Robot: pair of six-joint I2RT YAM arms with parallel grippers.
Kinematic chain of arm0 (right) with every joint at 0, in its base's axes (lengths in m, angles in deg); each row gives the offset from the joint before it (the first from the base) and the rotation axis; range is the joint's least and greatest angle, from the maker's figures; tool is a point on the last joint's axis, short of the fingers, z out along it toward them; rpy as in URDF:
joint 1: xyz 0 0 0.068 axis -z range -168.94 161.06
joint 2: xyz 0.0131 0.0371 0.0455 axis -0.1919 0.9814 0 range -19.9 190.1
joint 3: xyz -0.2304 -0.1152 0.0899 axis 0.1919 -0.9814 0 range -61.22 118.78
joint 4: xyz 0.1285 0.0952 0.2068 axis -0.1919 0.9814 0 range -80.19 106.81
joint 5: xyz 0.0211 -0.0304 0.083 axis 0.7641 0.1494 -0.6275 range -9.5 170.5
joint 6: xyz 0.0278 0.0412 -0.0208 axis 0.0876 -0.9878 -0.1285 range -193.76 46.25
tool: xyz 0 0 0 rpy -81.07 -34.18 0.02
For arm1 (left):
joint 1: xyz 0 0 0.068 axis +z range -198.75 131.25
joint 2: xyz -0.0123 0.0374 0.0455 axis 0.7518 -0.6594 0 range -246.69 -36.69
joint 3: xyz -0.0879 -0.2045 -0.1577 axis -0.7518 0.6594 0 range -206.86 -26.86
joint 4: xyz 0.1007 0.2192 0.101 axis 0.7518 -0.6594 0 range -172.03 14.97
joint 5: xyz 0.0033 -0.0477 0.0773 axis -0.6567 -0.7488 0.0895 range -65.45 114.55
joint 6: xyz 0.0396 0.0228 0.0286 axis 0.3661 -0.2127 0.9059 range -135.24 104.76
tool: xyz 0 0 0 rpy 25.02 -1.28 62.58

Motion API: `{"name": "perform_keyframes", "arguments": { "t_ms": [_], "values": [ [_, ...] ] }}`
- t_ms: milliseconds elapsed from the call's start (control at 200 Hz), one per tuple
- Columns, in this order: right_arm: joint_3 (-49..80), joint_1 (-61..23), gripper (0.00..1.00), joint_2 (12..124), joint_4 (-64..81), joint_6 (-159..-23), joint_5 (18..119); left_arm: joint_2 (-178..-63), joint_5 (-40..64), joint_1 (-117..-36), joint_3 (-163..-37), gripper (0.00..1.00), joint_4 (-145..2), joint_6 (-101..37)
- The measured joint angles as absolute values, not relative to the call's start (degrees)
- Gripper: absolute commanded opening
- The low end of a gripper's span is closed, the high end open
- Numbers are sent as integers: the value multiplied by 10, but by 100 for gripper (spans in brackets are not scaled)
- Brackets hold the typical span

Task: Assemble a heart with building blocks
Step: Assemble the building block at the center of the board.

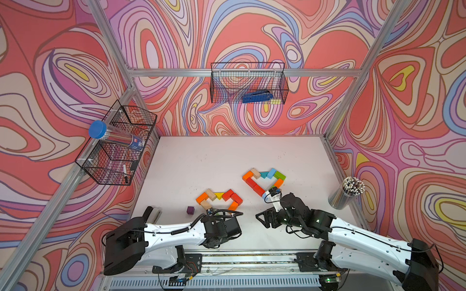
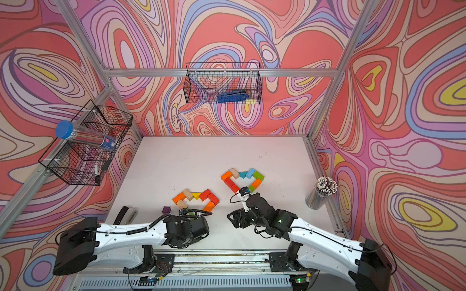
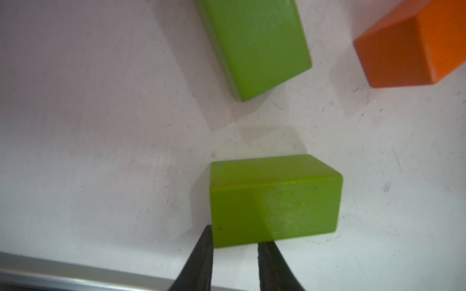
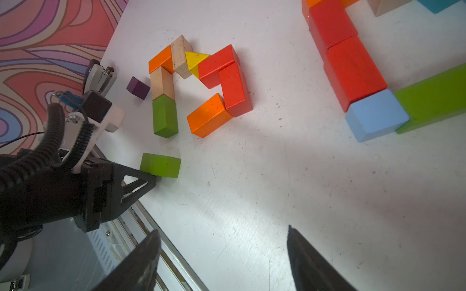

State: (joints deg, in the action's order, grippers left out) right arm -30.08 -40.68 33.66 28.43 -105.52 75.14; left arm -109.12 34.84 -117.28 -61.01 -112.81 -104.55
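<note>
- At the bottom of the left wrist view, the left gripper (image 3: 235, 236) showed two black fingers with a narrow gap between them, clamping nothing. One tip sat beside the left end of a brick, and the other met its near face.
- Just past those tips lay the loose green wooden brick (image 3: 274, 201), flat on the white table (image 3: 100, 151) near its front edge. Its long axis ran left to right across the frame, crosswise to the fingers. Most of it lay to the right of the gap.
- The jaws close along that long axis and looked too narrow to span it, so a wrist turn or a push seemed likelier than a straight grip.
- Higher in that frame, a second green brick (image 3: 254, 45) and an orange brick (image 3: 416, 47) stood apart. Between them was the open tip of a heart, directly above the loose brick.
- At the bottom of the right wrist view, the right gripper (image 4: 222, 234) had its jaws wide and empty, well apart from the loose brick. The left arm was clearly the nearer.
- In a top view, the unfinished heart of blocks (image 1: 236, 199) sat at lower centre. A small purple wooden cube (image 1: 190, 210) lay just to its left, and a black-and-grey stapler (image 1: 151, 214) lay further left.
- Farthest back, right of centre, a second heart of blocks (image 1: 252, 182) looked closed, though the right wrist covered its tip.
</note>
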Motion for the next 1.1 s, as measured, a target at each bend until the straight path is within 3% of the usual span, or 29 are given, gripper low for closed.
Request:
{"name": "perform_keyframes", "arguments": {
  "t_ms": [606,1102],
  "values": [
    [-305,-407,79,337,284,-1054,751,-1093,346,-1158,-632,58,-1109,-937],
    [-305,-407,79,337,284,-1056,752,-1114,347,-1148,-635,57,-1100,-907]
  ]
}}
